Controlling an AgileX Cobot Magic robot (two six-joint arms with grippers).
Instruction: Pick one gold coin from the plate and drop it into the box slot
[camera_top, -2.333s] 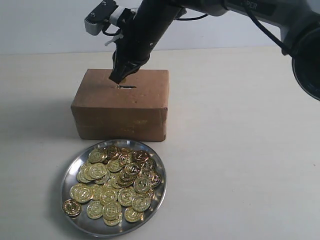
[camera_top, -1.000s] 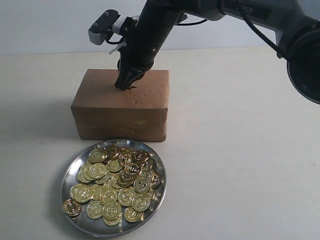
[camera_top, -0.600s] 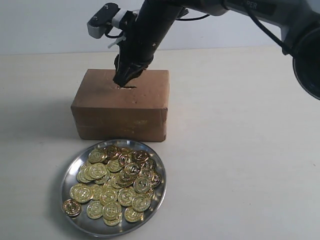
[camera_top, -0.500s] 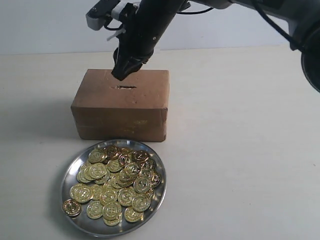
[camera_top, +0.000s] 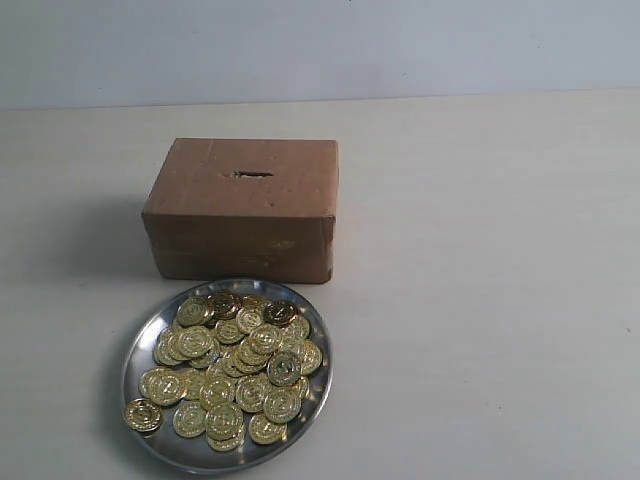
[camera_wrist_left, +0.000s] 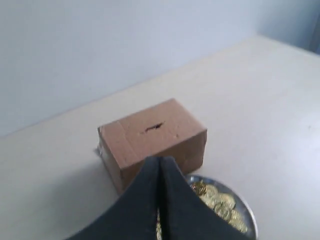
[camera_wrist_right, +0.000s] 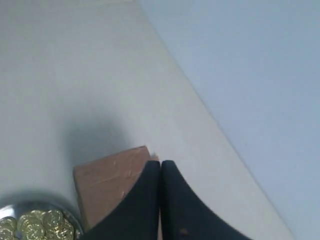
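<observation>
Steel plate (camera_top: 128, 375) holds gold coins (camera_top: 235, 365) by box (camera_top: 240, 225); left tool (camera_wrist_left: 160, 160), right tool (camera_wrist_right: 160, 163) pinched closed

All 3 views overlook the box (camera_top: 240, 205).

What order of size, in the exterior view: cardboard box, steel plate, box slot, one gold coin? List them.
Tied first: round shiny steel plate and brown cardboard box, about equally wide; plate nearer the camera, so unranked.
Third: one gold coin.
Last: narrow dark box slot, similar length, far thinner.
</observation>
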